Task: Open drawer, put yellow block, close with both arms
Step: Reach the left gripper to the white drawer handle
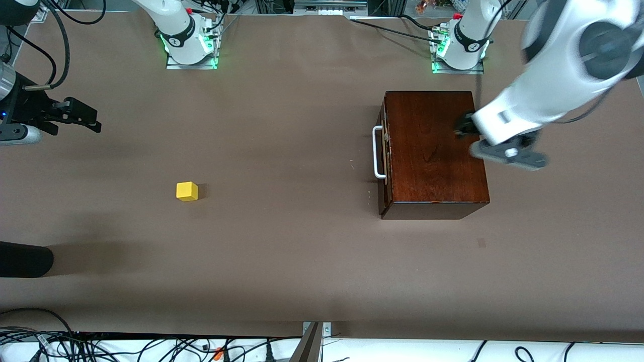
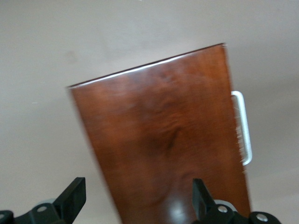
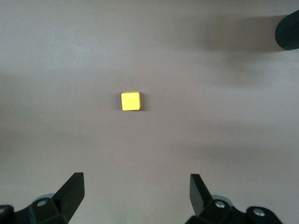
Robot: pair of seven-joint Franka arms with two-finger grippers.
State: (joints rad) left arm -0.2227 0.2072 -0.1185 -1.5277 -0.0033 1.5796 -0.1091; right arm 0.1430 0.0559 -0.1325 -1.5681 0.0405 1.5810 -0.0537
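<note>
While the block (image 1: 186, 191) is sitting nearest on the bench (image 1: 302, 261), light, rigid and easy to pinch by flat sides, the drawer (image 1: 384, 151) is waiting shut, its handle (image 1: 377, 152) offering the grip; left gripper (image 2: 138, 198) over the box (image 1: 435, 151) and right gripper (image 3: 135, 193) over the bench are both holding jaws apart.

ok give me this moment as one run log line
drawer: shut | block: on table | left tool: open over box | right tool: open, empty

Robotics lab test bench. Two arm bases (image 1: 188, 42) were bolted on metal plates along brown-covered table (image 1: 282, 251), green status lights lit. Loose cable bundles (image 1: 151, 347) lay past table edge nearest front camera.
</note>
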